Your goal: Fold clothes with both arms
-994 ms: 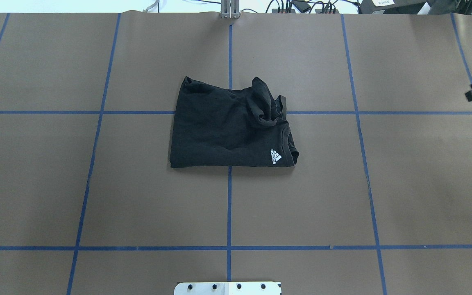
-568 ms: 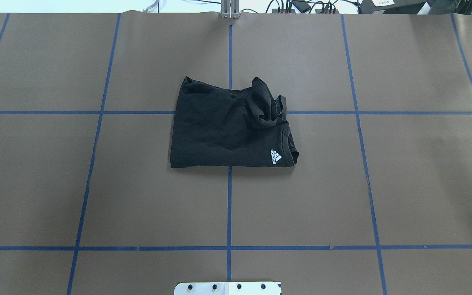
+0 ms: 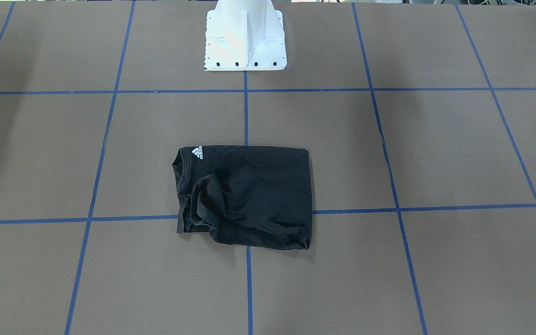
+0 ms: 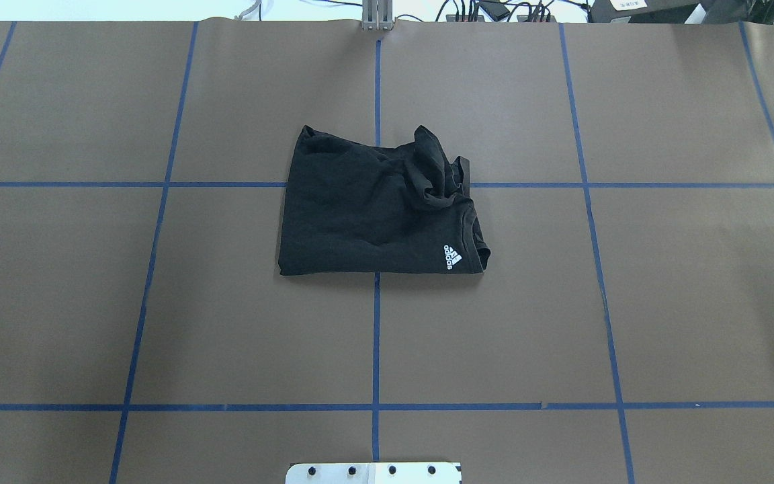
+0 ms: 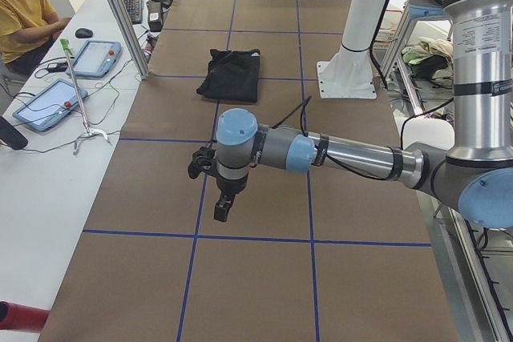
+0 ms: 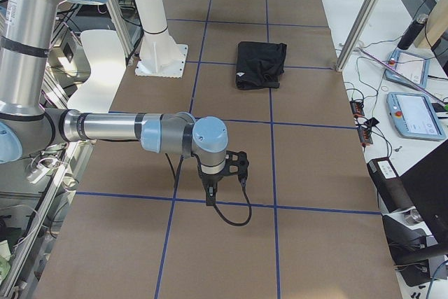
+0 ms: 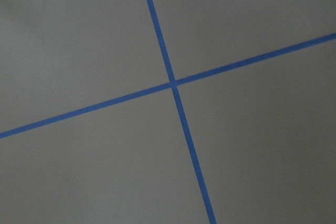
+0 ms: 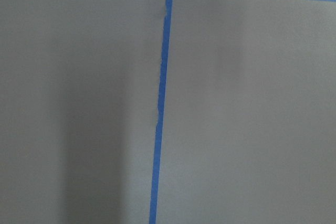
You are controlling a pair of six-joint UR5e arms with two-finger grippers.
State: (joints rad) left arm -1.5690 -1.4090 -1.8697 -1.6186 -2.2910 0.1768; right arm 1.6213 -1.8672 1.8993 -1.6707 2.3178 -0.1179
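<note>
Overhead exterior shows the T-shirt [image 4: 377, 215] folded at mid table [image 4: 696, 302], its far corner bunched; that lump could slump open. Well away hang the left gripper [image 5: 220, 210] and right gripper [image 6: 211, 192]; spread or pressed together cannot be told.

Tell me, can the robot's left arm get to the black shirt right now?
Probably yes. The left arm hangs over bare table, off to one side of the black shirt, and nothing lies between them to block it.
</note>
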